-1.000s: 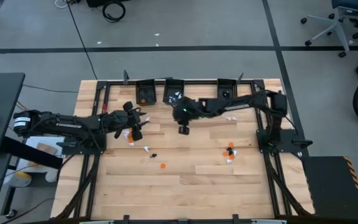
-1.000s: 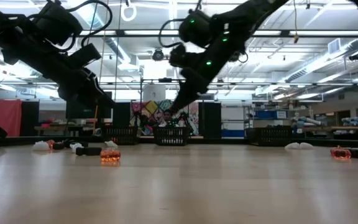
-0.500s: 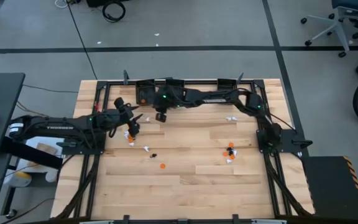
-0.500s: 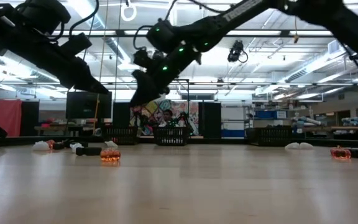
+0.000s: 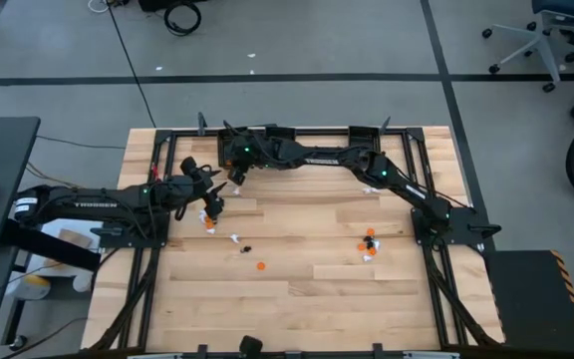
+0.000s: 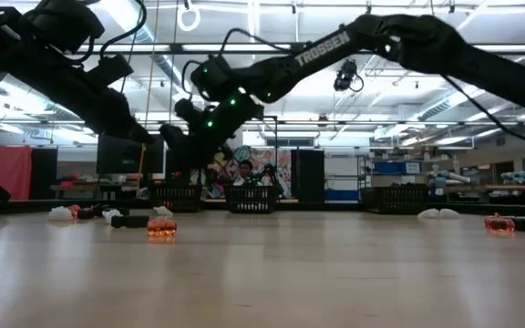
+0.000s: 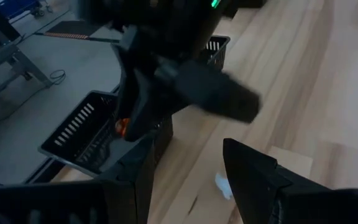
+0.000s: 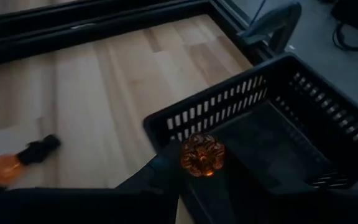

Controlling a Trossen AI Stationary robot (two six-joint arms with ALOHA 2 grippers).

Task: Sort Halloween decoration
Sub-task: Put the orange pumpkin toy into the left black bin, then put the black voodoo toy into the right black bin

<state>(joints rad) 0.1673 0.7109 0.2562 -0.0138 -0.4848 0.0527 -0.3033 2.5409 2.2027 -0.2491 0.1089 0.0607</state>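
Note:
My right gripper (image 5: 235, 172) reaches across to the far left of the table and is shut on a tiny orange pumpkin-shaped trinket (image 8: 202, 154). It hangs just over the near rim of the leftmost black bin (image 8: 278, 124), which shows as a bin (image 5: 231, 148) in the high view. My left gripper (image 5: 213, 199) stands open just near of it, holding nothing, above a white and an orange trinket (image 5: 207, 217). More trinkets lie loose on the wood: an orange one (image 5: 260, 266), a black one (image 5: 245, 248), a white one (image 5: 235, 238) and a cluster (image 5: 369, 242). My right gripper pinches the orange pumpkin trinket (image 8: 202, 154) between its two fingers (image 8: 166, 171). The fingers slant down toward the table's left. The trinket is lifted clear of the table and sits at the height of the bin's near rim (image 8: 204, 115).
Two more black bins (image 5: 279, 145) (image 5: 365, 143) stand along the far edge inside the black frame (image 5: 167, 150). A white trinket (image 5: 372, 189) lies right of centre. In the low view an orange trinket (image 6: 161, 228) sits on the wood. The two arms are close together at the far left.
My right gripper has swept along the far edge toward the table's left, from in front of the middle bin to the leftmost bin, keeping the orange trinket in its fingers and rolling somewhat as it went.

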